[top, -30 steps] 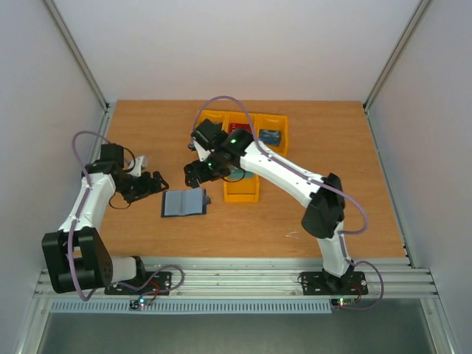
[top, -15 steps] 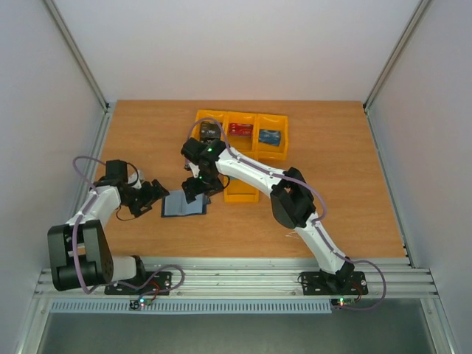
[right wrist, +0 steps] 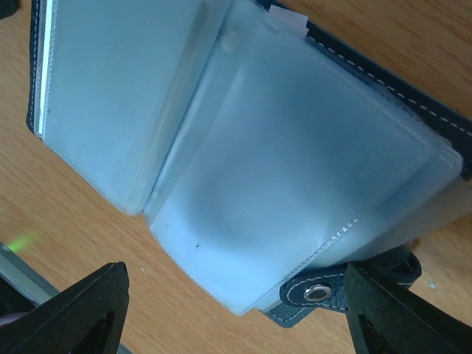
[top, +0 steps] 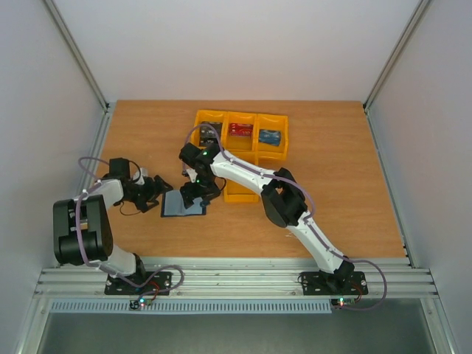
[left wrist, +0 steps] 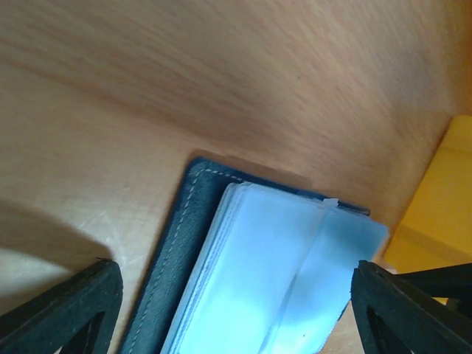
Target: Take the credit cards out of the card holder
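Card holder (top: pixel 177 206) lies open on the worktop (top: pixel 339 177), directly beneath the right end effector (top: pixel 194 194), with its left edge just beside the left end effector (top: pixel 159 188). Both are spread wide, holding nothing.

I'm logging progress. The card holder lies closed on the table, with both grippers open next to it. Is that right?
Not quite. The card holder lies open, not closed: the right wrist view shows its clear sleeves spread out. The rest holds: it is on the table, and the left gripper and right gripper are both open by it.
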`<state>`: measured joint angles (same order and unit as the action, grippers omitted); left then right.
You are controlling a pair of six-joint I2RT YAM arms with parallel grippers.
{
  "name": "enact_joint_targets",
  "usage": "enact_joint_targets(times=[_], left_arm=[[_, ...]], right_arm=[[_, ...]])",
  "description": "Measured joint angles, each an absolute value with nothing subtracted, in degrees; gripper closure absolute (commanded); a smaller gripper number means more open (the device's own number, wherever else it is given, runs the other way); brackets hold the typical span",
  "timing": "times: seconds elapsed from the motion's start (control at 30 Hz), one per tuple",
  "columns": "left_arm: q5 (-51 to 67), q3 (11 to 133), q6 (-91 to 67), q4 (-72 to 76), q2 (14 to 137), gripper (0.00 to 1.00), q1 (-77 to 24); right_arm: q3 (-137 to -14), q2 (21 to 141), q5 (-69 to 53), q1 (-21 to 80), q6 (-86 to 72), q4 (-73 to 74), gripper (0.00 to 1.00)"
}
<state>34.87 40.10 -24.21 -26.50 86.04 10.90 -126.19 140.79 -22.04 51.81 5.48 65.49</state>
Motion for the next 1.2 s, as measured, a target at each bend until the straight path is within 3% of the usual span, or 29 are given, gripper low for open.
enact_joint_targets(times=[0.27,0.57,0.83,1.2], left_arm=[[39.27,39.42,-24.21,-22.39,87.48,0.21,10.87],[43.4,38.63,-24.36,-18.61,86.48,0.42,9.04],[46.5,38.63,-23.53,-16.12,82.96,0.52,5.37],[45.3,40.88,-21.21,-16.84,87.64,0.63,3.81]], right_arm=[[-127.17,142.3,-23.9,51.77,5.93,65.63,0.21],[-127.24,142.56,-25.85,50.98,5.89,66.65,0.21],[-126.45,142.65,-28.36,50.02,5.48,65.93,0.21],[-122.04,140.75,-31.29,48.84,3.77,62.08,0.23]])
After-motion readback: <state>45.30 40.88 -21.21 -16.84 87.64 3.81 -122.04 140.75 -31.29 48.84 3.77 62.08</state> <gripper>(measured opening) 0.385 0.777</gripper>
